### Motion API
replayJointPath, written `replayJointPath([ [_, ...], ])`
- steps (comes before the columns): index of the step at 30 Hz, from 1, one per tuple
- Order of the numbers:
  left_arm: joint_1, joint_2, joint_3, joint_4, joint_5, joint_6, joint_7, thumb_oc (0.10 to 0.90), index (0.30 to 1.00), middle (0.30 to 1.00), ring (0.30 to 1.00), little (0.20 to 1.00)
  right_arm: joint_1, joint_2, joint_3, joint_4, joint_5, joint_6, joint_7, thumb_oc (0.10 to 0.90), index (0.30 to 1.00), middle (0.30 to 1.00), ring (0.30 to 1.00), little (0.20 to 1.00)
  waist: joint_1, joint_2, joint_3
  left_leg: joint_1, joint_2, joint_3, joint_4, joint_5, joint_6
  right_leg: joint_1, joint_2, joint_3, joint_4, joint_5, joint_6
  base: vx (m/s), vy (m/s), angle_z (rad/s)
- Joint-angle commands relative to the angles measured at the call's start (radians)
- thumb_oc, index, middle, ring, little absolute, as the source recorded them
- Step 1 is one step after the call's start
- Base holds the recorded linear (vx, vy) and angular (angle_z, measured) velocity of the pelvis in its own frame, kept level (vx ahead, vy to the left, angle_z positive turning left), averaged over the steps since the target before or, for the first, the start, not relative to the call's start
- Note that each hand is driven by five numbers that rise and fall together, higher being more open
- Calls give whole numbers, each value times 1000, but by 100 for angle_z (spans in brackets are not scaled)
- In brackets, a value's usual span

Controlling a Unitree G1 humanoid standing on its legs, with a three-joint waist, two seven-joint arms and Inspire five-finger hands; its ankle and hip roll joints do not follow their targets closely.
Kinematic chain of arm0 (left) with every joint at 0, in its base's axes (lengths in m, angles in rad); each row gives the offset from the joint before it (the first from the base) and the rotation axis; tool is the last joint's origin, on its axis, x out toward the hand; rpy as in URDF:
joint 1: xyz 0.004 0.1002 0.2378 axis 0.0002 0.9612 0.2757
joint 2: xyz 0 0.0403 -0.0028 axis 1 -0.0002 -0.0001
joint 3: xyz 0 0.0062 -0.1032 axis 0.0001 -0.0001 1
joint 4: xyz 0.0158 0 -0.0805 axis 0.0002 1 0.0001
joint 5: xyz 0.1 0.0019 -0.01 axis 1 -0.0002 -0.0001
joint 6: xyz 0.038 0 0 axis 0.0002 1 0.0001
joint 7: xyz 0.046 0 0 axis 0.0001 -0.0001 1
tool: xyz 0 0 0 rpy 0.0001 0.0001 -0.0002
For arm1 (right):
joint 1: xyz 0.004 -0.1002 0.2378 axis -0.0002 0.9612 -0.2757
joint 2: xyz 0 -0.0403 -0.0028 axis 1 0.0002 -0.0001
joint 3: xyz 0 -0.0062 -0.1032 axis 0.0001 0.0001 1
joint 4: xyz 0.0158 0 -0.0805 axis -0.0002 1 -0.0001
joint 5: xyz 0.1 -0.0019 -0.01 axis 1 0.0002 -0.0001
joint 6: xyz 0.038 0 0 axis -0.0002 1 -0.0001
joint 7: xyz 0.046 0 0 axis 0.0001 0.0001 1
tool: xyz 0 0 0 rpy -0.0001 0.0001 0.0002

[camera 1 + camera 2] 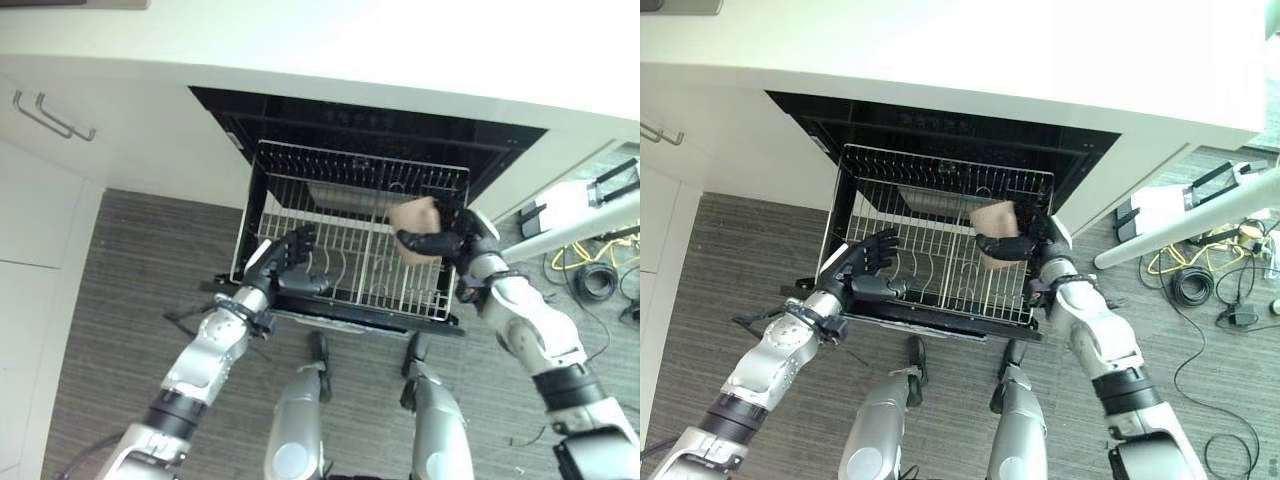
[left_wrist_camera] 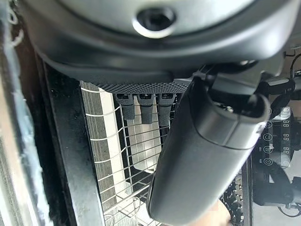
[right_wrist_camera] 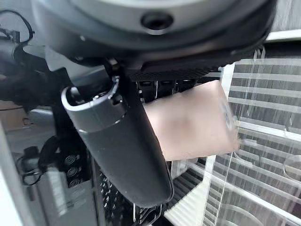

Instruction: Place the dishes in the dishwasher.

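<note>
The pink cup (image 1: 418,214) is gripped in the right robot hand (image 1: 447,243) above the dishwasher rack (image 1: 300,165), near its right side. Lower it straight between the wires, then release. The left robot hand (image 1: 288,262), fingers relaxed, rests at the rack's front-left corner.

A matt pinkish cup (image 1: 996,222) sits above the shiny wire-metal rack (image 1: 930,250), over grey streaked flooring (image 1: 130,300).

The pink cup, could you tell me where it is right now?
The pink cup is in the right hand, above the right half of the pulled-out wire rack, near its right edge.
</note>
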Motion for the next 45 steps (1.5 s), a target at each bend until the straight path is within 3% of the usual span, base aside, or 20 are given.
replayJointPath([
  [1,114,-14,-27,-95,0,-43,21,800,900,900,900,900,14,-10,-107,-143,-83,-84,8,800,900,900,900,900,-13,-24,-97,29,-18,4,-27,-122,-3,3,-3,29,117,-217,81,-26,50,1],
  [5,124,-26,-29,-91,-1,-52,41,800,900,900,900,900,59,-22,-138,-200,-213,-92,-32,800,900,900,900,900,-29,-28,-104,43,-13,20,-27,-134,-4,9,0,40,117,-225,87,-8,42,-3],
  [9,143,-28,-12,-121,-1,-39,48,800,900,900,900,900,84,-32,-185,-257,-256,-113,-47,800,900,900,900,900,-37,-29,-113,53,-7,31,-27,-134,-1,14,3,44,117,-222,86,-26,22,-5],
  [19,188,-48,16,-151,-13,-66,86,800,900,900,900,900,107,-39,-292,-406,-305,-282,-106,800,900,900,900,900,-47,-33,-184,130,0,58,-27,-156,2,83,-4,40,117,-235,91,22,27,-4],
  [23,215,-49,56,-203,-28,-122,90,800,900,900,900,900,151,-48,-325,-444,-345,-352,-115,800,900,900,900,900,-43,-33,-224,169,-1,70,-27,-167,4,121,-17,27,117,-241,96,57,38,1],
  [25,225,-51,91,-251,-46,-193,82,800,900,900,900,900,180,-56,-337,-454,-387,-380,-113,800,900,900,900,900,-35,-35,-251,192,-3,75,-27,-175,7,144,-28,16,117,-244,102,87,53,1],
  [28,244,-53,201,-374,-35,-319,61,800,900,900,900,900,258,-50,-380,-429,-324,-379,-139,800,900,900,900,900,-18,-41,-300,237,-17,79,-27,-192,14,196,-55,-13,117,-247,115,150,110,4],
  [35,305,-39,373,-457,-47,-404,15,800,900,900,900,900,399,12,-471,-430,-282,-404,-138,800,900,900,900,900,-18,-60,-340,276,-64,70,-27,-222,32,231,-103,-36,117,-223,143,100,119,9],
  [38,336,-16,426,-466,-52,-434,-1,800,900,900,900,900,441,42,-479,-441,-278,-429,-121,800,900,900,900,900,-9,-64,-351,285,-72,81,-27,-241,50,270,-118,-108,117,-175,141,28,142,-4],
  [40,339,-6,443,-455,-54,-446,-7,800,900,900,900,900,447,50,-472,-436,-288,-436,-111,800,900,900,900,900,-7,-47,-349,295,-59,86,-27,-250,64,323,-86,-146,117,-176,127,12,147,-30],
  [41,329,2,440,-442,-58,-453,7,800,900,900,900,900,444,43,-465,-426,-303,-436,-110,800,900,900,900,900,-22,-32,-347,294,-53,69,-27,-245,77,350,-18,-120,135,-182,117,17,100,-30],
  [42,325,3,439,-436,-63,-457,11,800,900,900,900,900,443,38,-464,-421,-307,-436,-112,800,900,900,900,900,-29,-28,-344,295,-53,61,-27,-246,83,347,9,-100,166,-197,115,-30,0,-5],
  [43,326,2,441,-424,-89,-461,3,800,900,900,900,900,440,22,-471,-406,-292,-443,-117,800,900,900,900,900,-36,-37,-353,286,-71,37,-27,-241,88,342,91,-69,169,-216,96,16,-219,12],
  [44,325,-5,433,-420,-87,-455,4,800,900,900,900,900,448,8,-480,-391,-262,-465,-120,800,900,900,900,900,-33,-57,-364,290,-95,32,-27,-236,76,362,119,-83,117,-220,80,30,-248,29],
  [45,325,-8,432,-422,-85,-451,4,800,900,900,900,900,452,6,-482,-391,-259,-469,-121,800,900,900,900,900,-33,-59,-365,292,-99,30,-27,-235,75,361,121,-78,117,-224,77,132,-344,24],
])
